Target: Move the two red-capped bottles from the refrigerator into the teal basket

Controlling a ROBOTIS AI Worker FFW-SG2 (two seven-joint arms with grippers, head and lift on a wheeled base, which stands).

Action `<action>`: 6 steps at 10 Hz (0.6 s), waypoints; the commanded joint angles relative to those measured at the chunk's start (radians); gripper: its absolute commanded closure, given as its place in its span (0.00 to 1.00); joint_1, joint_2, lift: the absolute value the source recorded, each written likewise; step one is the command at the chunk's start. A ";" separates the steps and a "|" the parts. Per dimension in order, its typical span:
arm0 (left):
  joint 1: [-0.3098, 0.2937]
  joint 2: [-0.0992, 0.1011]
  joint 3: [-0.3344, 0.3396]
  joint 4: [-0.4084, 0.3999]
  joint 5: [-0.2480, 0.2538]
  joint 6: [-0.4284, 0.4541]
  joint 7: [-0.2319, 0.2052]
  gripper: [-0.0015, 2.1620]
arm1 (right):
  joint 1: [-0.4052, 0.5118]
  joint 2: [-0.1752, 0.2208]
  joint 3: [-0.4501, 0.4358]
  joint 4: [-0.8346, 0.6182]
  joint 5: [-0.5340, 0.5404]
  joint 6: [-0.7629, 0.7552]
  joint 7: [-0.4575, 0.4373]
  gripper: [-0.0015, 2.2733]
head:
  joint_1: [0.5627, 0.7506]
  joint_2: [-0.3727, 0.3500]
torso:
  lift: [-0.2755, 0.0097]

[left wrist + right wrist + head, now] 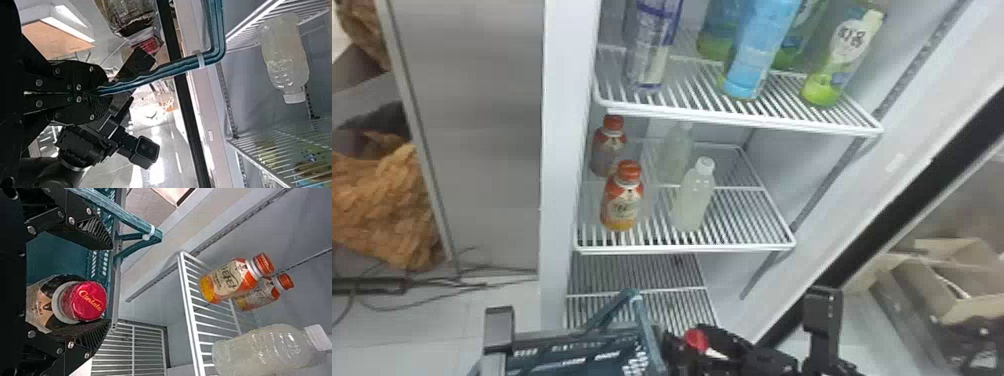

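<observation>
Open way to middle shelf (758,246), teal basket handle (641,312) before lower shelf (677,290)

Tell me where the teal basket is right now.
The teal basket is at the bottom of the head view, left of centre, before the refrigerator's lowest visible shelf; the left hand grips its handle.

The middle shelf (682,247) holds 2 orange-capped bottles (624,202) and 2 cloudy bottles (694,200).
</observation>
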 commanded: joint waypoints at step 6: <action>-0.002 0.001 0.000 0.000 0.000 0.000 0.000 0.52 | 0.012 0.014 -0.013 0.009 0.010 -0.185 0.008 0.17 | 0.70 0.03 | 0.17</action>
